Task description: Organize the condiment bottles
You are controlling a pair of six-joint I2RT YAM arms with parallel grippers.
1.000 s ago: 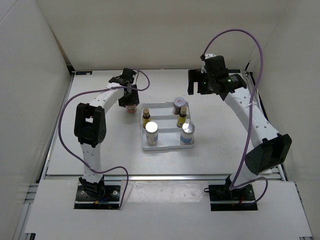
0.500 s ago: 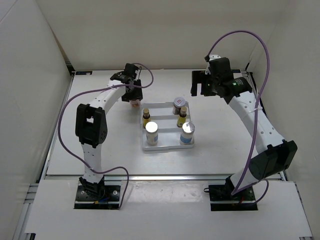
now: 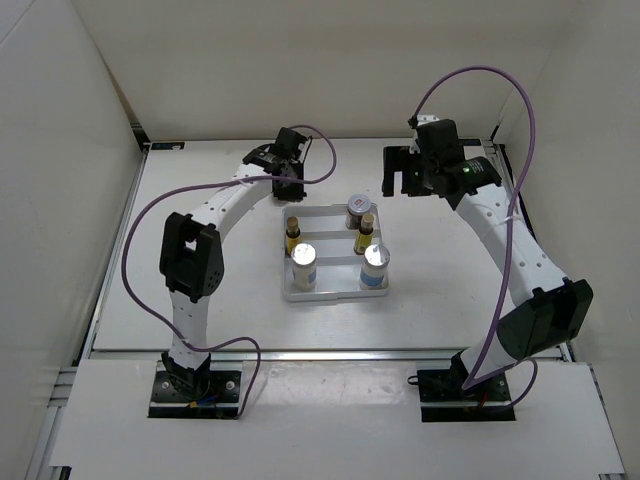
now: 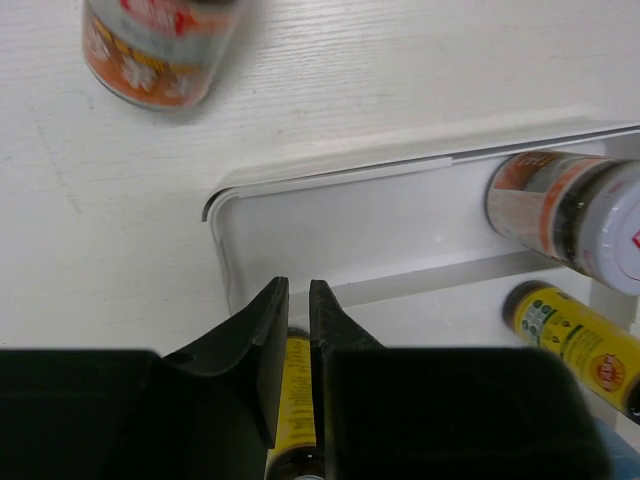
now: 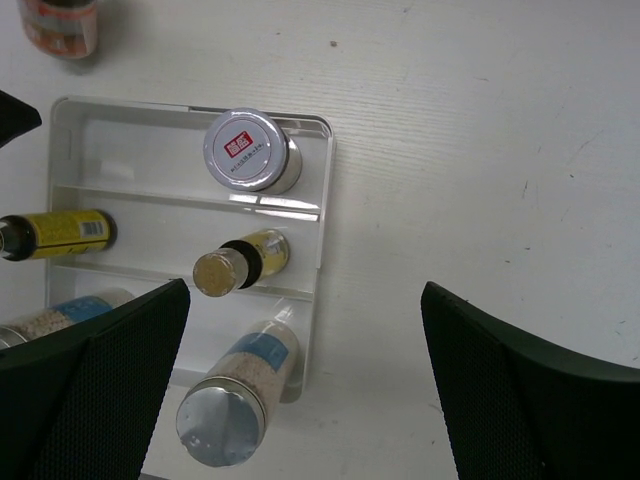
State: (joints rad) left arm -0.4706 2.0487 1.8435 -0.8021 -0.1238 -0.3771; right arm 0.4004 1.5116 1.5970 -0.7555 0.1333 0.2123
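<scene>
Left gripper (image 4: 297, 290): jaws pressed together, empty, above the tray (image 4: 330, 215) corner.
Loose jar (image 4: 155, 45): on the table (image 4: 100, 200) at 11 o'clock, outside the tray.
Right gripper (image 5: 305, 290): jaws wide, empty.
Risk: the closed fingers may tip this jar or strike the yellow bottle (image 4: 296, 390) beneath.

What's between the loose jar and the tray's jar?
Left wrist view: only table, tray rim and empty compartment floor separate loose jar from tray jar.

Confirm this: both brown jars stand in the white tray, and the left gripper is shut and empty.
Wrong on one count. Only one brown jar stands in the white tray. The other jar sits on the table just outside the tray's corner, as the right wrist view shows. The left gripper is indeed shut and empty.
</scene>
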